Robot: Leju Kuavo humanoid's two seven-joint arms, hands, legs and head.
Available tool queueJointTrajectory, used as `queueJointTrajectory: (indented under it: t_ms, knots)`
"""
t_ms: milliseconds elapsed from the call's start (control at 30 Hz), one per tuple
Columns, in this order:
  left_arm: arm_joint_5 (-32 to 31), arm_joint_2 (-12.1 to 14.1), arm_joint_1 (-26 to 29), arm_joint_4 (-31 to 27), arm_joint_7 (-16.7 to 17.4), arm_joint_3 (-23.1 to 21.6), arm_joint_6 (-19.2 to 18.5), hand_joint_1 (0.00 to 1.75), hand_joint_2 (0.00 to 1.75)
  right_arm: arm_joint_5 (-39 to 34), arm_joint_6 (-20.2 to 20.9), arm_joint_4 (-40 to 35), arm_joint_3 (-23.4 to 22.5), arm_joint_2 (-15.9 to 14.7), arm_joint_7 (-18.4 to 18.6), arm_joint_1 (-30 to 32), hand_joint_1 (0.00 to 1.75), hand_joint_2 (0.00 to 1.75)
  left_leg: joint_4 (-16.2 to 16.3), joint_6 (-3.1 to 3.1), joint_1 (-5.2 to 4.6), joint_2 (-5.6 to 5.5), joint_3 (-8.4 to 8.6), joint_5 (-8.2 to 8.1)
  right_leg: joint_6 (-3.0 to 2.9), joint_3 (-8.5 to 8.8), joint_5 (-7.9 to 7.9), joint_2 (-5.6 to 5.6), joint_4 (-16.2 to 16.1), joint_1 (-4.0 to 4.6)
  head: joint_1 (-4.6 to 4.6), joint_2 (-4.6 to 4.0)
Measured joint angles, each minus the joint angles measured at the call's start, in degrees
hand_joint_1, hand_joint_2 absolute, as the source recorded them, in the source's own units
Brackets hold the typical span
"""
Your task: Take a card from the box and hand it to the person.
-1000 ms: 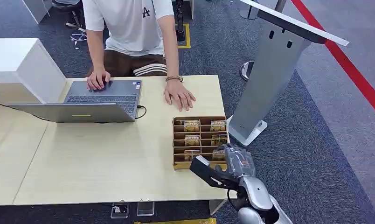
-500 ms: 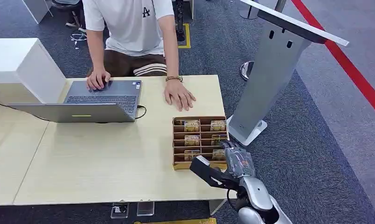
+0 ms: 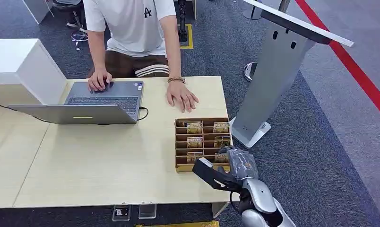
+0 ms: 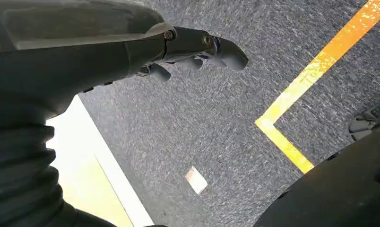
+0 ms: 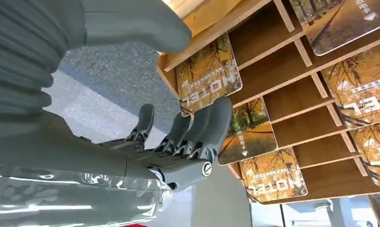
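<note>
Card (image 5: 208, 75) in box (image 3: 179, 146), just beside open right hand (image 5: 178, 137) fingertips

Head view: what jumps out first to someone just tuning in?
The right hand reaches at the near right corner of the wooden card box on the table, its fingers against a hotel card. Across the table, a person rests one hand on a laptop.
</note>
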Motion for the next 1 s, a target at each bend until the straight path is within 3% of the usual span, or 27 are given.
queueJointTrajectory:
  t_ms: [333, 433, 467, 500, 533, 700, 833, 967, 1000]
  knots:
    - [-0.2, 0.0, 0.0, 0.0, 0.0, -0.3, 0.0, 0.0, 1.75, -0.2, 0.0, 0.2, 0.0, 0.0, -0.2, -0.2, 0.82, 1.75, 0.0, 0.0, 0.0, 0.0, 0.02, 0.0, 0.0, 0.01, 0.0, 0.0, 0.0, 0.0, -0.02, 0.0]
    - [-0.6, 0.0, -0.1, 0.0, 0.0, -0.7, 0.0, 0.0, 1.75, -0.4, 0.0, 0.2, 0.0, 0.0, -0.2, -0.2, 1.03, 1.75, 0.0, 0.0, 0.0, 0.0, 0.01, 0.0, 0.0, 0.01, 0.0, 0.0, 0.0, 0.0, -0.02, 0.0]
    - [-0.7, 0.0, -0.1, 0.0, 0.0, -0.7, 0.0, 0.0, 1.75, -0.4, 0.0, 0.2, 0.0, 0.0, -0.2, -0.3, 1.03, 1.75, 0.0, 0.0, 0.0, 0.0, 0.02, 0.0, 0.0, 0.01, 0.0, 0.0, 0.0, 0.0, -0.02, 0.0]
    - [-0.7, 0.0, -0.1, 0.0, 0.0, -0.7, 0.0, 0.0, 1.75, -0.6, 0.0, 0.2, 0.0, 0.0, -0.3, -0.3, 1.27, 1.75, 0.0, 0.0, 0.0, 0.0, 0.02, 0.0, 0.0, 0.01, 0.0, 0.0, 0.0, 0.0, -0.04, 0.0]
    - [-0.8, 0.0, -0.1, 0.0, 0.0, -0.7, -0.1, 0.0, 1.75, -0.8, 0.0, 0.2, 0.0, 0.0, -0.3, -0.4, 1.38, 1.75, 0.0, 0.0, 0.0, 0.0, 0.02, 0.0, 0.0, 0.01, 0.0, 0.0, 0.0, 0.0, -0.02, 0.0]
    - [-1.0, 0.0, -0.1, 0.0, 0.0, -0.7, -0.1, 0.0, 1.75, -1.2, 0.0, 0.2, 0.0, 0.0, -0.4, -0.5, 1.52, 1.75, 0.0, 0.0, 0.0, 0.0, 0.02, 0.0, 0.0, 0.01, 0.0, 0.0, 0.0, 0.0, -0.02, 0.0]
    - [-1.2, 0.0, -0.1, 0.0, 0.0, -0.7, -0.1, 0.0, 1.75, -1.7, 0.0, 0.2, 0.0, 0.0, -0.5, -0.5, 1.34, 1.75, 0.0, 0.0, 0.0, 0.0, 0.01, 0.0, 0.0, 0.01, 0.0, 0.0, 0.0, 0.0, -0.04, 0.0]
    - [-1.3, 0.0, -0.1, 0.0, 0.0, -0.7, 0.0, 0.0, 1.75, -2.0, 0.0, 0.2, 0.0, 0.0, -0.5, -0.5, 1.33, 1.75, 0.0, 0.0, 0.0, 0.0, 0.01, 0.0, 0.0, 0.01, 0.0, 0.0, 0.0, 0.0, -0.02, 0.0]
    - [-1.3, 0.0, -0.1, 0.0, 0.0, -0.7, 0.0, 0.0, 1.75, -2.0, 0.0, 0.2, 0.0, 0.0, -0.5, -0.5, 1.24, 1.75, 0.0, 0.0, 0.0, 0.0, 0.01, 0.0, 0.0, 0.01, 0.0, 0.0, 0.0, 0.0, -0.04, 0.0]
